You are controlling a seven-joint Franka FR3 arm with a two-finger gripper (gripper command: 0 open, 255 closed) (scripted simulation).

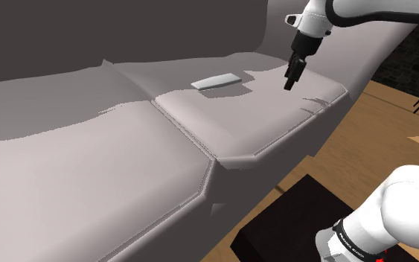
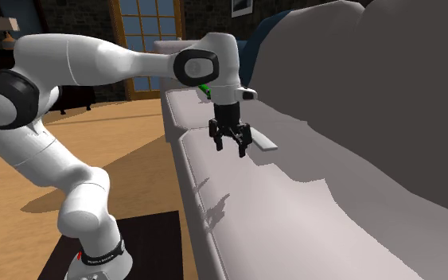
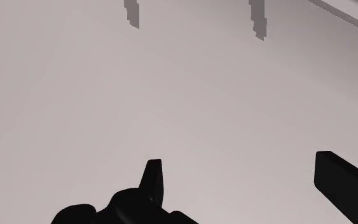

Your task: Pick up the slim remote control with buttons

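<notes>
One remote (image 1: 216, 81) lies flat on your sofa (image 1: 88, 164); your gripper (image 1: 289, 79) hangs near it, fingers (image 3: 153, 175) spread, gripping nothing.

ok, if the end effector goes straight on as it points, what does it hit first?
Likely the bare sofa seat cushion: the open end effector points down at it; the remote lies off to the side.

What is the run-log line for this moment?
stage: pre-grasp | fingers open, empty, above sofa seat | remote flat on seat, untouched, apart from fingers
</notes>
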